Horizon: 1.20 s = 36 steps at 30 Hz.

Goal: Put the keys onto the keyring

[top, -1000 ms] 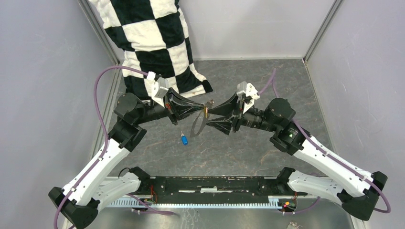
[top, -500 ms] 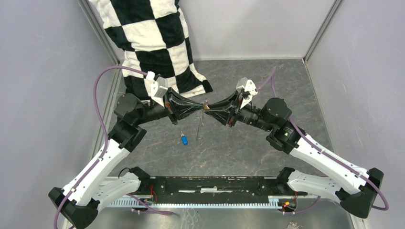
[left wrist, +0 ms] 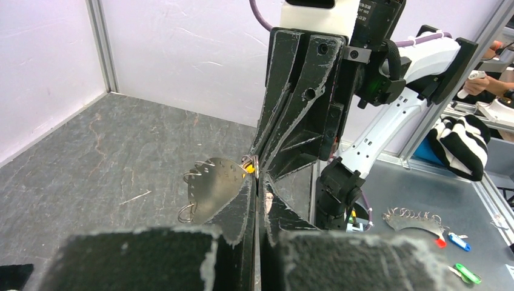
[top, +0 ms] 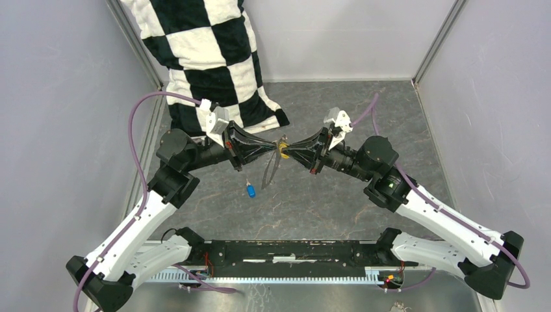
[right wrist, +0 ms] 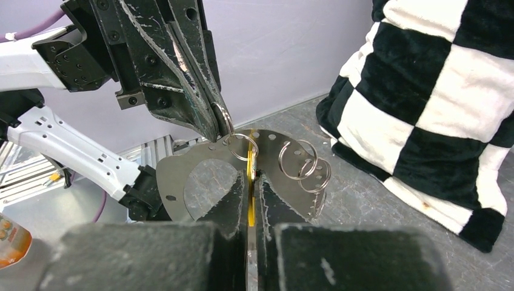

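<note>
The keyring (top: 270, 170) is a flat grey crescent plate carrying several wire split rings, and it hangs in the air between my two grippers. My left gripper (top: 275, 147) is shut on one of its split rings (right wrist: 225, 116). My right gripper (top: 288, 149) meets it tip to tip and is shut on the yellow-headed key (right wrist: 250, 182), which stands edge-on at another ring (right wrist: 242, 147) of the plate (right wrist: 200, 182). In the left wrist view the plate (left wrist: 215, 188) lies left of my shut fingers, with a speck of the yellow key (left wrist: 248, 171) at the tips. The blue-headed key (top: 251, 190) lies on the table below.
A black-and-white checkered cushion (top: 208, 58) leans in the back left corner, close behind the left arm. Grey walls and metal posts (top: 432, 42) enclose the slate table (top: 338, 201). Another ring plate (left wrist: 412, 219) lies on the metal shelf past the table's near edge.
My right gripper has moved left to the left gripper's tip and gone from half open to shut on the yellow key. The hanging keyring has swung a little. The left arm held still.
</note>
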{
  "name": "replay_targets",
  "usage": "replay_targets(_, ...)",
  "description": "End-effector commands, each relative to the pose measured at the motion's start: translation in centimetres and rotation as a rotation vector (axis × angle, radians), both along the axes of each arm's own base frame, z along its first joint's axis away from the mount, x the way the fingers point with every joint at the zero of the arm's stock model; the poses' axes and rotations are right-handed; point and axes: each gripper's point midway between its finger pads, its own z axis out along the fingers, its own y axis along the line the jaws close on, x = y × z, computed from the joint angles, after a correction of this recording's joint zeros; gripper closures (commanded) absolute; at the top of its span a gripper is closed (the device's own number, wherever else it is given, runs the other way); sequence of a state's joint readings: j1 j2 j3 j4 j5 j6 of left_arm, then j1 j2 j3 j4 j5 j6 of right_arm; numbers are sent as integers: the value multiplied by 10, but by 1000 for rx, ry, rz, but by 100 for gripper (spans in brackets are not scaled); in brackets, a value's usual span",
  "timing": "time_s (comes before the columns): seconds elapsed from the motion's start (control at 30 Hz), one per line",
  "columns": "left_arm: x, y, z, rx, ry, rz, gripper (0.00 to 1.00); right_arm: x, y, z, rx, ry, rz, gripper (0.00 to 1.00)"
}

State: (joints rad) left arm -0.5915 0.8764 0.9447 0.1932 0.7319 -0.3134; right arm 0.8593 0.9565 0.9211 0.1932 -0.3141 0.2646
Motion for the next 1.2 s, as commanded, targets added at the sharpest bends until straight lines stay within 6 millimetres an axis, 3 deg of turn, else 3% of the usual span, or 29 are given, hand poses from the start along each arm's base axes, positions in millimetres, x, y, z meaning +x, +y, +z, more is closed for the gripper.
replay_targets(0.0,-6,5,18,-53,-56,11,98,-4,-6,9,15,-30,-1,100)
replay_targets(0.27,-5,5,19,-53,-68,14,98,-30,2,-7,-26,12,151,100)
replay_targets(0.57,-8,5,20,-51,-73,2,98,-38,13,-13,-60,52,239,99)
replay_targets(0.67,-9,5,21,-49,-78,-2,98,-38,14,-8,-66,44,244,92)
replay_targets(0.73,-11,6,20,-46,-79,-6,98,-37,12,-4,-78,23,231,79)
replay_targets(0.9,-12,6,17,-39,-80,-13,98,-34,-2,19,-96,-60,169,62)
replay_targets(1.17,-17,4,14,-30,-84,-48,98,-21,-10,38,-89,-118,86,59)
